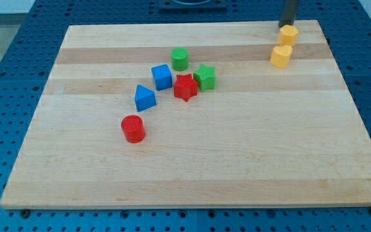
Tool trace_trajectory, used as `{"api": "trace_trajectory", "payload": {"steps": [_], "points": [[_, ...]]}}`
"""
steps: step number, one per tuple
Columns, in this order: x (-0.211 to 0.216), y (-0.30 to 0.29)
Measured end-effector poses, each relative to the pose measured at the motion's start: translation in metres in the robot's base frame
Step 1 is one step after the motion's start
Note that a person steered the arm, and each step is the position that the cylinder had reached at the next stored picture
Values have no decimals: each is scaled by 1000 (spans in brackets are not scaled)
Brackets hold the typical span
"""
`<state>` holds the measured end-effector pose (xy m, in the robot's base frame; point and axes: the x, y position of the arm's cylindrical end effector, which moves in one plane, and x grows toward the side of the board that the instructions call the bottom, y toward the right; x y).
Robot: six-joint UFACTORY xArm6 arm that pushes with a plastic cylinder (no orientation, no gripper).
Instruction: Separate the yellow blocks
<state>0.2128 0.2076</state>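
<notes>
Two yellow blocks sit near the board's top right corner. The upper yellow block (288,35) lies just above the lower yellow block (280,56), with a small gap or light contact between them. My tip (286,25) comes down from the view's top edge and rests at the upper yellow block's top side, touching it or nearly so.
A cluster lies at the view's centre left: a green cylinder (180,58), a green star (205,77), a red star (185,87), a blue cube (161,77), a blue wedge-like block (144,98) and a red cylinder (133,128). The wooden board (237,161) has its right edge close to the yellow blocks.
</notes>
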Motion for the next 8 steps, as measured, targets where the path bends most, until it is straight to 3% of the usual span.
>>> {"api": "trace_trajectory", "payload": {"steps": [3, 4, 6, 8], "points": [[152, -90], [133, -91], [-21, -65], [21, 25]]}}
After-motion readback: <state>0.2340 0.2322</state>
